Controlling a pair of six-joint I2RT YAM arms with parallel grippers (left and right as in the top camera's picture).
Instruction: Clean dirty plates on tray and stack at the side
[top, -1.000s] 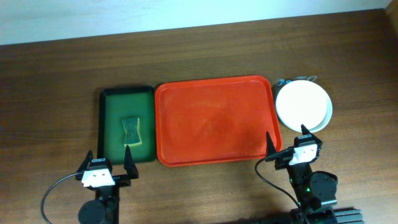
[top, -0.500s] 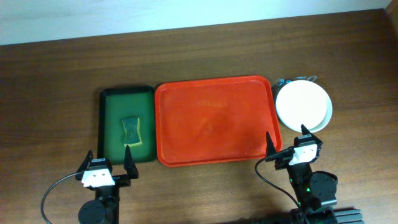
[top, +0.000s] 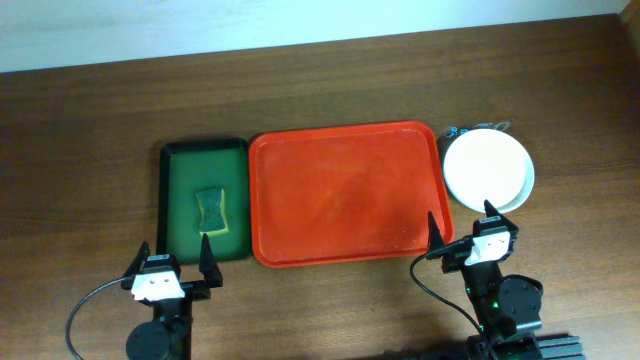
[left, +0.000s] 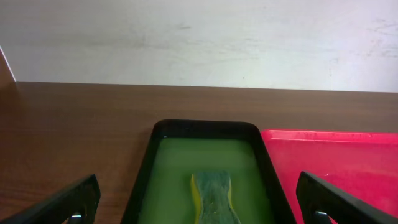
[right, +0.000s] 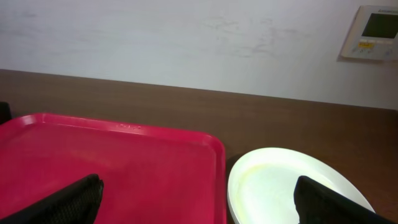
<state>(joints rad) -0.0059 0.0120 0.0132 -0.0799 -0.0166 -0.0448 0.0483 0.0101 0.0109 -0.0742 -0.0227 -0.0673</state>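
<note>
The red tray (top: 345, 195) lies in the middle of the table and no plate is on it. Just right of it, on the table, sits a cream-white plate (top: 488, 170) with a rim of another showing beneath it. My left gripper (top: 175, 250) hangs open at the near end of the green tray. My right gripper (top: 462, 228) is open too, near the red tray's near right corner. In the right wrist view the tray (right: 118, 168) and the plate (right: 280, 183) lie ahead of the open right gripper (right: 199, 202). The left gripper (left: 199, 205) holds nothing.
A dark green tray (top: 178, 200) with a green-and-yellow sponge (top: 210, 210) lies against the red tray's left side; the sponge (left: 211, 196) shows ahead of the left fingers. A pale wall runs along the table's far edge, with a small control panel (right: 376, 31) on it.
</note>
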